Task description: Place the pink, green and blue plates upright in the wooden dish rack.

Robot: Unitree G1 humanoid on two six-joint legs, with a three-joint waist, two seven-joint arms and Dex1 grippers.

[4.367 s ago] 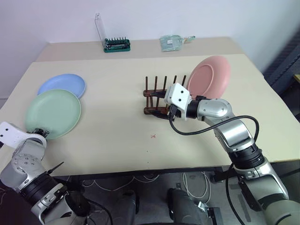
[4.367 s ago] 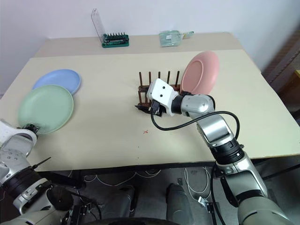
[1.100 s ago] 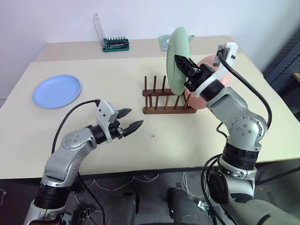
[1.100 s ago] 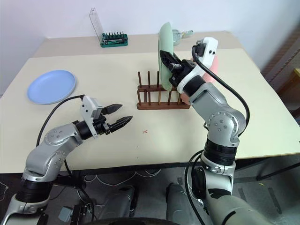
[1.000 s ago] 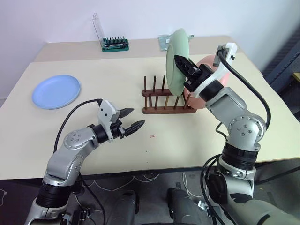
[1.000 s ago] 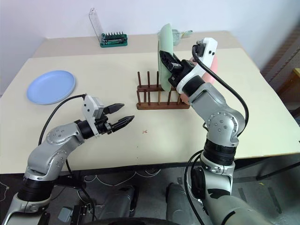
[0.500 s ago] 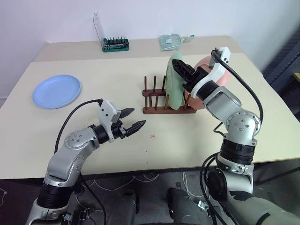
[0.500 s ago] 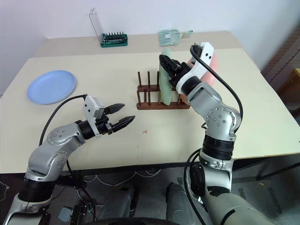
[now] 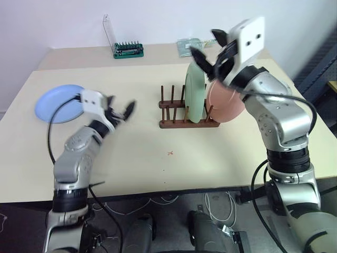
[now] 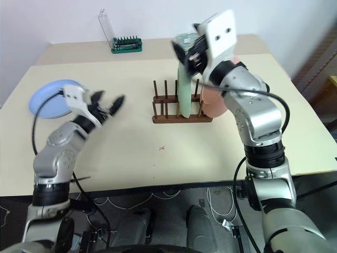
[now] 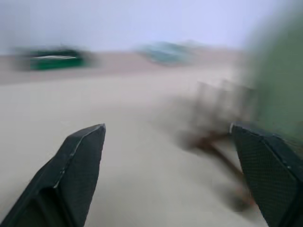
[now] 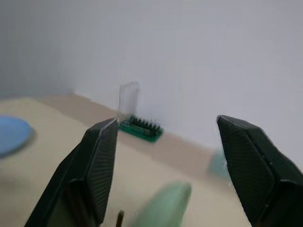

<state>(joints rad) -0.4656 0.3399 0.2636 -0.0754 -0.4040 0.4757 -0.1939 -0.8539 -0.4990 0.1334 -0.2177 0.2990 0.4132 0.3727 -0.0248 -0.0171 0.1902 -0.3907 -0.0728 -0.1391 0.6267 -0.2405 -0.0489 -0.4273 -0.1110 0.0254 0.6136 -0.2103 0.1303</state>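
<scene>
Beige table (image 9: 158, 174) fills most of your head view, white wall behind. Your wooden dish rack (image 9: 181, 120) sits centre frame with the green plate (image 9: 194, 93) and pink plate (image 9: 226, 100) standing in it. Blue plate (image 9: 55, 103) lies flat at the left edge. Left gripper (image 9: 120, 112), beside it, is spread wide and empty; right gripper (image 9: 210, 51), above the rack, is wide apart too, gripping nothing.

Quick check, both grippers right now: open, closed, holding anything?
Left gripper: open, holding nothing, near the blue plate.
Right gripper: open, holding nothing, above the green plate standing in the rack.
</scene>
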